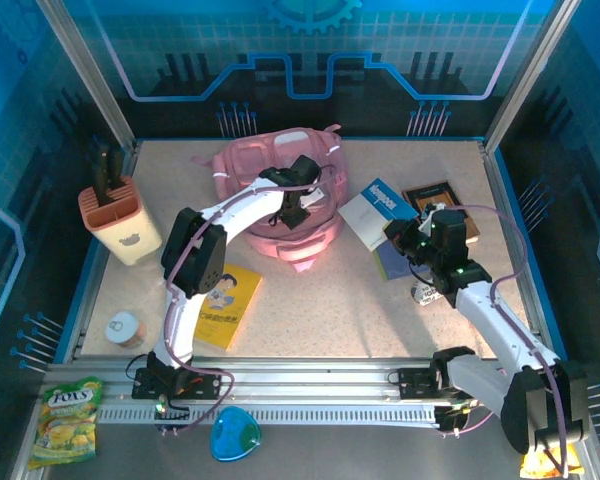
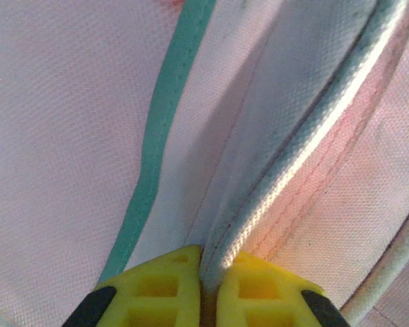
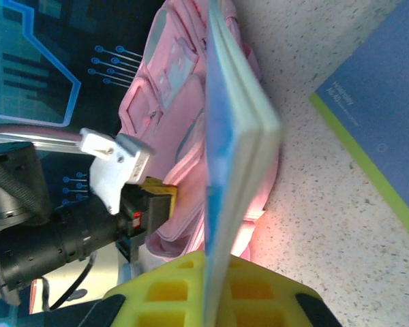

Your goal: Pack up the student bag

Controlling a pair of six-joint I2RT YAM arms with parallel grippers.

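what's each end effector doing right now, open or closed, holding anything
left end effector: closed, pinching a fabric fold of the student bag
right end effector: closed on a thin blue book

The soft pink fabric backpack (image 2: 54, 136) lies close under the lens, its fine woven texture plain to see. A narrow teal trim strip (image 2: 165, 116) runs down it from the top centre, curving away to the lower left. Beside that strip a raised fold of pale pink fabric (image 2: 307, 122), edged with a stitched seam, slants from the upper right down to the bottom centre. There the left gripper (image 2: 202, 272) pinches the fold: its two yellow plastic fingers (image 2: 157, 286), black at their outer corners, are pressed together with only the cloth between them. A pale rounded cord edge (image 2: 388, 266) crosses the lower right corner.
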